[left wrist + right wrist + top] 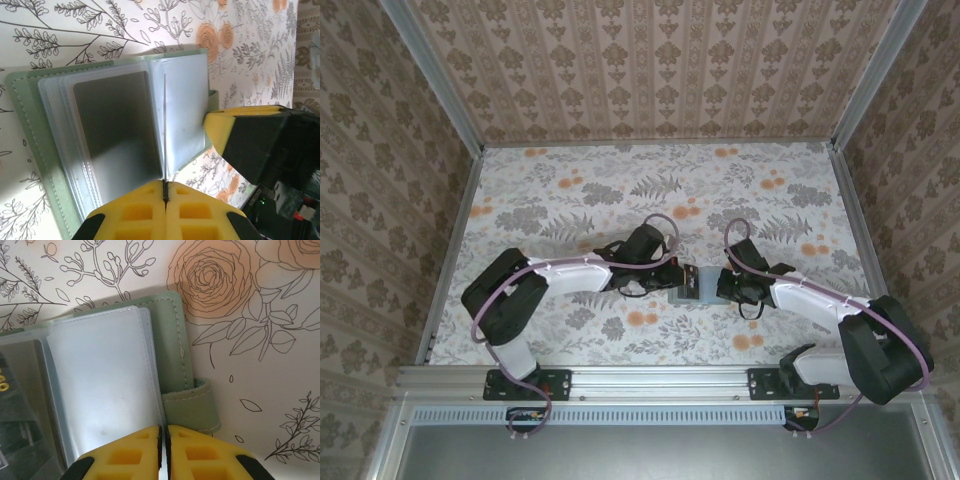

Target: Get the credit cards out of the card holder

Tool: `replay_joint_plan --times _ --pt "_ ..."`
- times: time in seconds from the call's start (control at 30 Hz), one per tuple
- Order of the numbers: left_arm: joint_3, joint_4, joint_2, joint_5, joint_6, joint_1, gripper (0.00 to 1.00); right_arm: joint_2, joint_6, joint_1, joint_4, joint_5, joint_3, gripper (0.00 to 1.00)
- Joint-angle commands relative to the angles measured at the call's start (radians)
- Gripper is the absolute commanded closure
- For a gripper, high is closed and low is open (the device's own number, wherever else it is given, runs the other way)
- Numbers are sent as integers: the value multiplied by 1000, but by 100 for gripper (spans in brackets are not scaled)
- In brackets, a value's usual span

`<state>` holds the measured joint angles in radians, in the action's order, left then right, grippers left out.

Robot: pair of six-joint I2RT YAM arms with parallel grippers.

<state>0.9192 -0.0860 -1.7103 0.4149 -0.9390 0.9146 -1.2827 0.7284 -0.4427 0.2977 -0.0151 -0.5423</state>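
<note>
1 card holder (pixel 35 150), 1 dark card (pixel 115 130) in its clear sleeves, 1 table (pixel 570 200), 2 grippers: left gripper (pixel 165 192), right gripper (pixel 163 432).

legible text: none complete | right wrist view: yellow rounded characters (pixel 3 386), cut off by the frame edge, on dark card (pixel 20 415) held by left gripper, unreadable | left wrist view: tiny pale print (pixel 260 201) on dark housing (pixel 272 210), too small to read
</note>
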Motion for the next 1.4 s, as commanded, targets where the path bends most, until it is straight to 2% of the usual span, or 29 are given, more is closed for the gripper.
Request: replay_joint_plan --times 0.0,0.23,0.37,0.57,0.7,0.77,0.8,1.13,1.37 --pt "-13 60 64 -10 41 -6 100 22 -6 2 44 14 -28 84" --pt "7 203 165 -46 136 -4 100 101 -40 0 72 -11 -66 80" --pt "67 390 250 -142 261 -4 100 194 -88 -12 82 -12 -117 73" --pt "134 625 391 -391 451 -4 100 278 -152 -22 -14 -91 -162 44" --pt "123 690 506 -566 565 -3 100 281 -165 -27 -89 -157 -177 31" --pt "121 718 559 -639 627 -4 100 281 -167 -33 -127 -169 -173 6" --pt "118 730 585 -667 665 -5 100 281 -166 -36 -145 -169 -170 0" --pt "26 772 790 -776 1019 -7 100 289 -187 -47 -199 -105 -135 0" --pt "63 966 717 -813 1233 -29 100 363 -188 -47 -215 -49 -70 0"
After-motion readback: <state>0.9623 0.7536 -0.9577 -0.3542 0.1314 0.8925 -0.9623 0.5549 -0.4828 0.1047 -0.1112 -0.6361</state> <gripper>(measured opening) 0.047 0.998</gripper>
